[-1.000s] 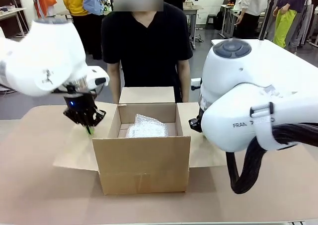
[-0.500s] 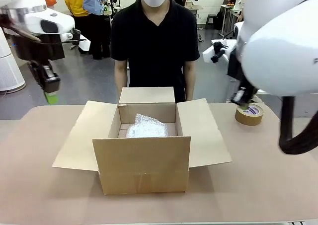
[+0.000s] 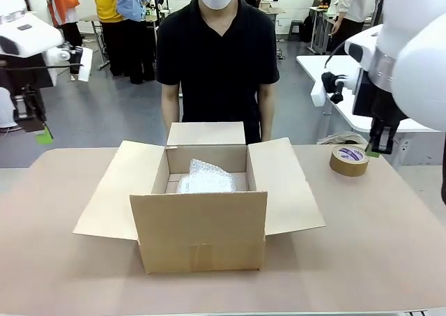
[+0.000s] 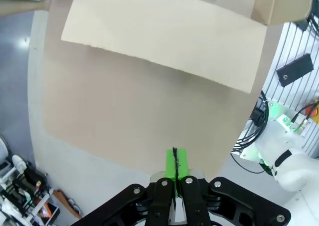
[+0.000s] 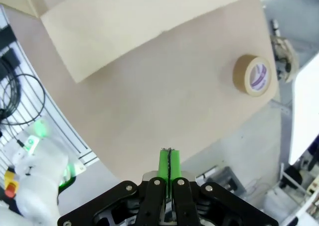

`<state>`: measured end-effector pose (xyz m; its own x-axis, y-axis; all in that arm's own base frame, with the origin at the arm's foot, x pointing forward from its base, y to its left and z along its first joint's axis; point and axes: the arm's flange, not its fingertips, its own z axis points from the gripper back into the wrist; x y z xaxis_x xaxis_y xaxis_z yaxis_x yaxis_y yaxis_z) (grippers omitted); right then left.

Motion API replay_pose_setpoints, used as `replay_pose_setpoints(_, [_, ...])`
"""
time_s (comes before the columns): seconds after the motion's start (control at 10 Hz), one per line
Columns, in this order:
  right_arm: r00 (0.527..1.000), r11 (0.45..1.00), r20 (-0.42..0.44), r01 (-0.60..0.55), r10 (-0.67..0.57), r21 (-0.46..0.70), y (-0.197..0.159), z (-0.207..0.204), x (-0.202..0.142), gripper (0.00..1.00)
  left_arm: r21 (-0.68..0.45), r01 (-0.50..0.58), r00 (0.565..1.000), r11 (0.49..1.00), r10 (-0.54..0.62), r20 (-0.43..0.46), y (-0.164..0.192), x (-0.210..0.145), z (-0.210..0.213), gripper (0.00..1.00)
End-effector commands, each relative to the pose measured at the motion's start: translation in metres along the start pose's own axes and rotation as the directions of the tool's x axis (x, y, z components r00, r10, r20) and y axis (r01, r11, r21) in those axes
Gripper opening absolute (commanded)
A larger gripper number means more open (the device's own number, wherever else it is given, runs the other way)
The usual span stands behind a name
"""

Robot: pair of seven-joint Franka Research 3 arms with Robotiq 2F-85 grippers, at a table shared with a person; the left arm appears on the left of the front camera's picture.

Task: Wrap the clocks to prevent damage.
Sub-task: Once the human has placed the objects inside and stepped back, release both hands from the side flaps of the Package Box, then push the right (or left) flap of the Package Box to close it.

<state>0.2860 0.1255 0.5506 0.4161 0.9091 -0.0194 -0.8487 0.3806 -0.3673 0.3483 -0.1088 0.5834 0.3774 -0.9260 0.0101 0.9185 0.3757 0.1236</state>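
Bubble-wrapped bundle (image 3: 205, 178) lies in open box (image 3: 198, 225), between and below both claws. Left claw (image 3: 43, 136) hangs well left of box, pads pressed together, empty. Right claw (image 3: 374, 151), likewise pinched shut, near tape (image 3: 349, 160); person (image 3: 216, 58) beyond box

Surface: light-brown flat tabletop (image 3: 390, 260)
Middle: open brown cardboard box (image 3: 198, 232), flaps spread, standing on it
Far right: brown packing-tape roll (image 3: 349, 160), lying flat, well apart from box
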Motion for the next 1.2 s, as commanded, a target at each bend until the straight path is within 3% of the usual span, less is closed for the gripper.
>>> replay_pose_setpoints(0.0, [0.999, 0.997, 0.036, -0.011, 0.009, 0.078, -0.001, -0.009, -0.021, 0.01, -0.083, 0.025, 0.999, 0.996, -0.022, 0.036, 0.002, -0.022, -0.009, 0.00])
replay_pose_setpoints(0.2, [0.999, 0.994, 0.031, 0.003, -0.007, 0.108, -0.004, -0.016, -0.030, 0.01, -0.111, 0.076, 0.996, 0.991, -0.071, 0.050, 0.001, -0.024, -0.015, 0.00])
replay_pose_setpoints(1.1, [1.000, 0.998, 0.015, 0.004, -0.005, 0.068, -0.007, -0.014, -0.026, 0.01, -0.083, 0.042, 0.999, 0.996, -0.040, 0.033, 0.005, -0.028, -0.014, 0.00])
